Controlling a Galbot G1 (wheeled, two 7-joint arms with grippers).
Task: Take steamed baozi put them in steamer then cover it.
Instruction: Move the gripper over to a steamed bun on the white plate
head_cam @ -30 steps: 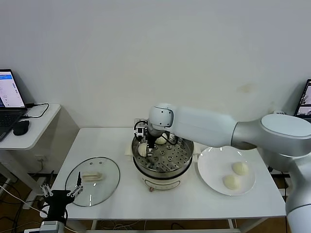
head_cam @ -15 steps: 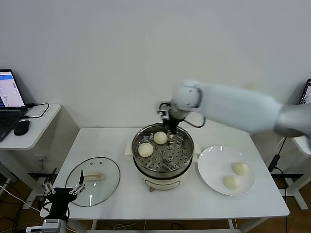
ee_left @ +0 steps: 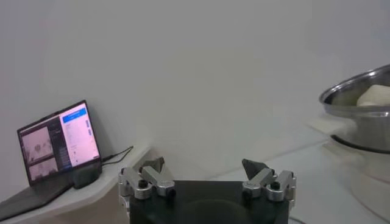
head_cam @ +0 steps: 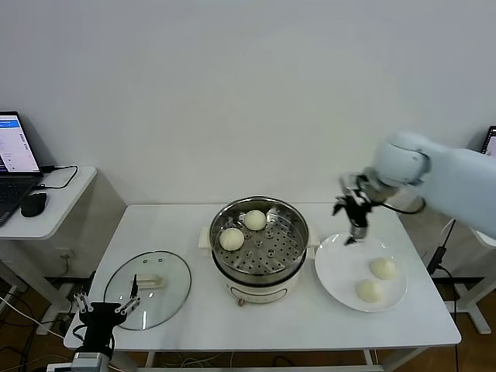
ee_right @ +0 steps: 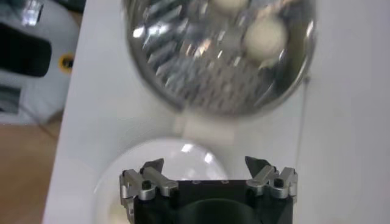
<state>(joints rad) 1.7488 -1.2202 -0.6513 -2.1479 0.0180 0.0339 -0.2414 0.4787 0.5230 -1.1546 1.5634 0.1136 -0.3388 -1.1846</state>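
Right hand (head_cam: 355, 225) wide open, empty, hovering over the plate (head_cam: 335, 271) rim, near two baozi (head_cam: 383, 268) on it. Two more sit in the steamer (head_cam: 258, 267). Lid (head_cam: 172, 273) flat on the tabletop (head_cam: 194, 318), left. Left hand (head_cam: 105, 311) parked low, open, empty.

Risk: a fast descent could squash a soft bun or roll it off the plate.

A second ago the right hand was inside the steamer; now it is across at the plate.

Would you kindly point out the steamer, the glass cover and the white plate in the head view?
steamer (head_cam: 260, 252): head view, on the bare perforated tray inside the pot.
glass cover (head_cam: 167, 298): head view, on the clear glass beside its bar handle.
white plate (head_cam: 337, 271): head view, on the bare left part of the plate.
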